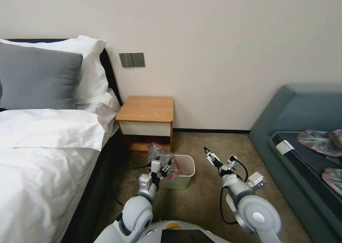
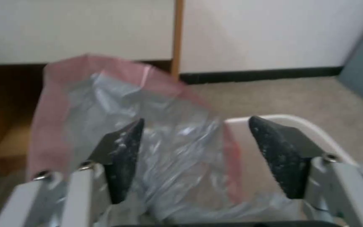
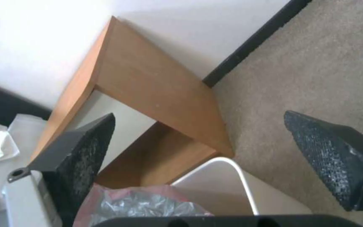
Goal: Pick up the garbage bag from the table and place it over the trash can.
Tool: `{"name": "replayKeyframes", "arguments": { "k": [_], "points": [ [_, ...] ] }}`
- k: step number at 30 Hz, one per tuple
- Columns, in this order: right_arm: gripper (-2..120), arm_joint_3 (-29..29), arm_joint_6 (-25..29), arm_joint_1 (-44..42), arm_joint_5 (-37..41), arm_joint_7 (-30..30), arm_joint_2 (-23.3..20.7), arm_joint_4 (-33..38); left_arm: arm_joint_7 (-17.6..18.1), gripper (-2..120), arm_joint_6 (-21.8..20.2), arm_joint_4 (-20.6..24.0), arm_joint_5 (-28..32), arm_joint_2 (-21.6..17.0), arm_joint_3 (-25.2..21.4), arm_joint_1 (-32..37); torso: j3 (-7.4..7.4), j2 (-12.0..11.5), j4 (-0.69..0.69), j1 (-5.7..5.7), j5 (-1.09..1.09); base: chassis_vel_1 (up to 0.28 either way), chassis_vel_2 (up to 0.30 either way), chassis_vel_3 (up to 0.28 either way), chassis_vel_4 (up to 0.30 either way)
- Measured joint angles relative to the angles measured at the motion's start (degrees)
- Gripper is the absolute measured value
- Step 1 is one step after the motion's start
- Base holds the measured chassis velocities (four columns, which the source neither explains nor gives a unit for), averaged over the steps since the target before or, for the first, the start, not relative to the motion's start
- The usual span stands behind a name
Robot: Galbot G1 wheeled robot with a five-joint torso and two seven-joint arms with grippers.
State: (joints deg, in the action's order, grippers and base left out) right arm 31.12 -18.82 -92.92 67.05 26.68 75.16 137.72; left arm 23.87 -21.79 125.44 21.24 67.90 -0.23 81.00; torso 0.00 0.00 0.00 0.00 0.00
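The garbage bag [image 1: 162, 158], crumpled grey plastic with a pinkish-red rim, stands bunched over the left side of the beige-white trash can [image 1: 186, 174] on the carpet in front of the table [image 1: 146, 109]. My left gripper [image 1: 160, 169] is at the bag, open, with the plastic [image 2: 169, 126] rising between and beyond its spread fingers [image 2: 123, 154]. The can's rim [image 2: 299, 123] shows behind one finger. My right gripper [image 1: 218, 157] hovers to the right of the can, open and holding nothing. Its wrist view looks past the fingers [image 3: 80, 151] at the table [image 3: 156, 85], the can's rim [image 3: 236, 170] and the bag [image 3: 143, 201].
A bed [image 1: 46, 147] with white sheets runs along the left, close to my left arm. A blue-grey sofa [image 1: 285, 122] on the right carries other grey-pink bags [image 1: 320, 141]. A black cable [image 1: 121, 175] lies on the carpet left of the can. Bare carpet [image 1: 210, 204] lies between can and sofa.
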Motion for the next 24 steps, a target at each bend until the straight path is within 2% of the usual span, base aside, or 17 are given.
{"name": "replayKeyframes", "arguments": {
  "k": [1, 6, 16, 24],
  "points": [
    [100, -0.29, 0.00, 0.47, -0.13, -0.04, 0.32, -0.47, 1.33, 74, -1.15, -0.10, 0.50, -0.04, -0.43, 0.16, 0.00, 0.00, 0.00, 0.00, 0.00, 0.000, 0.000, 0.000, 0.000],
    [100, -0.81, 0.02, 1.41, -0.30, -0.06, 0.78, -1.37, 3.49, 78, -2.39, -0.61, 1.06, -0.26, -1.73, 0.60, 0.00, 0.00, 0.01, 0.00, 0.00, 0.000, 0.000, 0.000, 0.000],
    [100, -1.94, 0.24, 1.54, -1.59, -0.26, 1.68, -2.35, 4.76, 77, -3.84, -1.30, 1.94, -0.25, -3.70, 0.71, 0.00, 0.00, 0.01, 0.00, 0.00, 0.000, 0.000, 0.000, 0.000],
    [100, -2.05, 0.36, 1.03, -2.06, -0.36, 1.71, -2.35, 4.83, 76, -3.81, -3.85, 1.92, 0.69, -3.78, -0.02, 0.00, 0.00, 0.00, 0.00, 0.00, 0.000, 0.000, 0.000, 0.000]
  ]
}}
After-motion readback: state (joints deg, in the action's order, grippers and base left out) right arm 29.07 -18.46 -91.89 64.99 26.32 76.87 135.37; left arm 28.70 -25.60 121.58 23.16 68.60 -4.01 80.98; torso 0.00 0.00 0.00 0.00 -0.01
